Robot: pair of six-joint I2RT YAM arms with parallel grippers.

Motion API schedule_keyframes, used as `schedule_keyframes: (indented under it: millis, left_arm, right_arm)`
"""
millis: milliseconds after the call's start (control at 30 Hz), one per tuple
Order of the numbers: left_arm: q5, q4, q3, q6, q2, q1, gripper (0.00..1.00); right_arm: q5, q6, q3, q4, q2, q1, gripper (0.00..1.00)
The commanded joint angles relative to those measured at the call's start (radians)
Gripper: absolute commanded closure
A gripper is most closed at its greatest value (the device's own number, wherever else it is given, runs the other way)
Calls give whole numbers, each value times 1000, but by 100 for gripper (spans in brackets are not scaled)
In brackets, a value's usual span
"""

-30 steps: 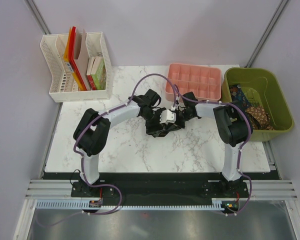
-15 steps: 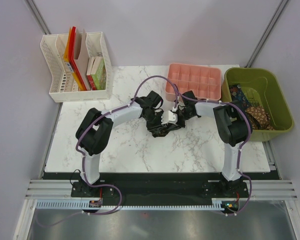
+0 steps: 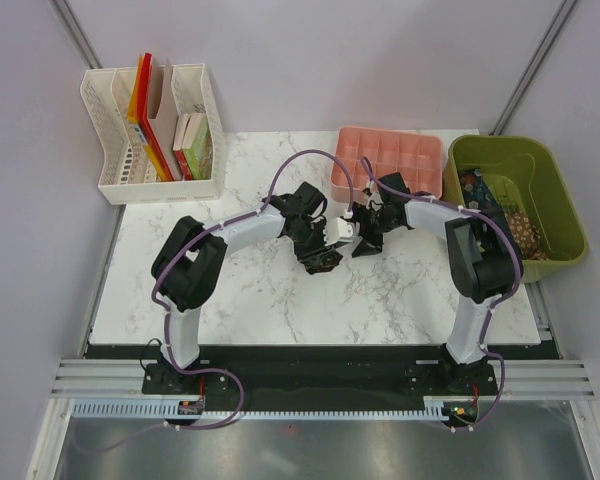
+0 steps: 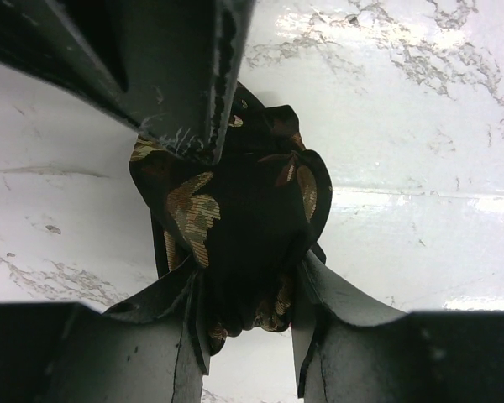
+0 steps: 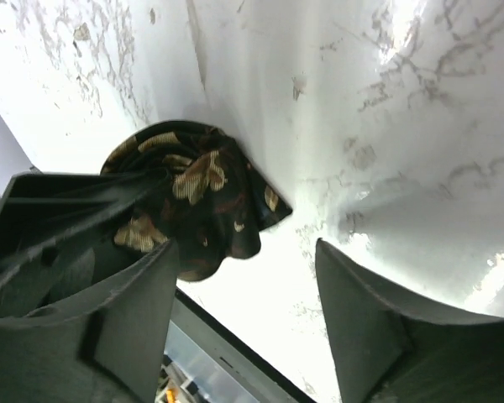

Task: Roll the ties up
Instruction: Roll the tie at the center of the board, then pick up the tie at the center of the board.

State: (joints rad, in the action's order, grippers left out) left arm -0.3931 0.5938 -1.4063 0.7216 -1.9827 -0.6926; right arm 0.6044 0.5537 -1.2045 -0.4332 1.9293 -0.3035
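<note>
The worktop's (image 3: 240,300) near half lies bare for passing. Mid-worktop, the left pincer (image 4: 250,273), gripping the rolled tie (image 4: 235,210), faces the right pincer (image 5: 245,248). The pink compartment tray (image 3: 388,133) and green bin (image 3: 500,141) hem the back right.

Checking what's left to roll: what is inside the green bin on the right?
Inside the green bin, a heap of patterned ties lies against its near side. The right arm covers the bin's near-left corner, so no count.

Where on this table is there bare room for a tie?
Free: the near strip of the table and the left part beside the file rack. Crowded: the middle, where left gripper and right gripper meet at the tie, near the pink tray.
</note>
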Motion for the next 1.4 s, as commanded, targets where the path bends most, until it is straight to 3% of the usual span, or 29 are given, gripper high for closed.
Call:
schedule_keyframes:
  millis: [0,100,333,600,1100,1200,1367]
  left_arm:
    - [74,15,44,-37,-67,-1,83]
    - [69,14,43,-39,-65,-2,83]
    - [56,14,47,-50,-67,-2,84]
    - [46,14,44,-51,-70,-2,85]
    - [42,15,41,-48,-84,-1,86]
    - [42,14,43,-47,-87,-1,86]
    - [43,23,29,-40,-94,-1,87]
  right_arm:
    - [12,23,46,22,-67,9,24]
    - [23,84,95,105,-58,9,18]
    - [20,222,229,398,-56,9,16]
    - [-61,166,233,307,-10,-28,17]
    - [-86,187,223,353,76,-62,41]
    - [-81,193,220,370,88,-69,53]
    - [-52,193,220,395,92,-71,80]
